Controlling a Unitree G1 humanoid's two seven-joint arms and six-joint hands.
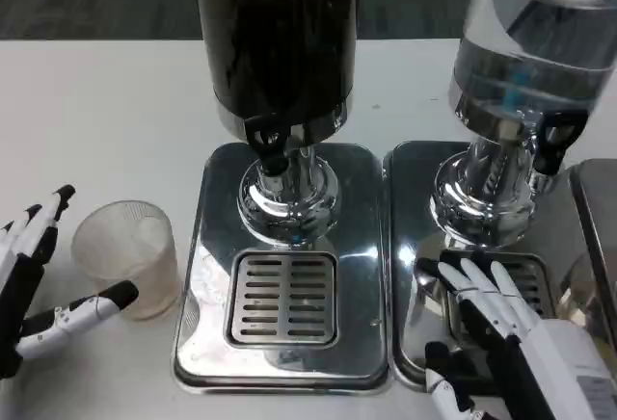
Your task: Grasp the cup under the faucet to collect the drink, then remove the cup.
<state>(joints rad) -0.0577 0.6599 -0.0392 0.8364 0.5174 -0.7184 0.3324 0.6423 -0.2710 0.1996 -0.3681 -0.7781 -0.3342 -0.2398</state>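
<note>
Left of dark dispenser point(278, 35): cup point(128, 254), w/ left hand point(34, 280) beside.

One cup point(127, 254), two drink dispensers point(278, 44) point(530, 44), three drip trays point(281, 362) point(410, 247), two robot hands point(34, 280) point(511, 333).

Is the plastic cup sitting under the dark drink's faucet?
No, the plastic cup stands on the white table, left of the drip tray below the faucet.

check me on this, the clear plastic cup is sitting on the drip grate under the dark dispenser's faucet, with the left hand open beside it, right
Not quite. In the head view the clear plastic cup stands on the white table, left of the dark dispenser's tray, not on the drip grate under the faucet. The rest holds: the left hand is open beside it.
</note>
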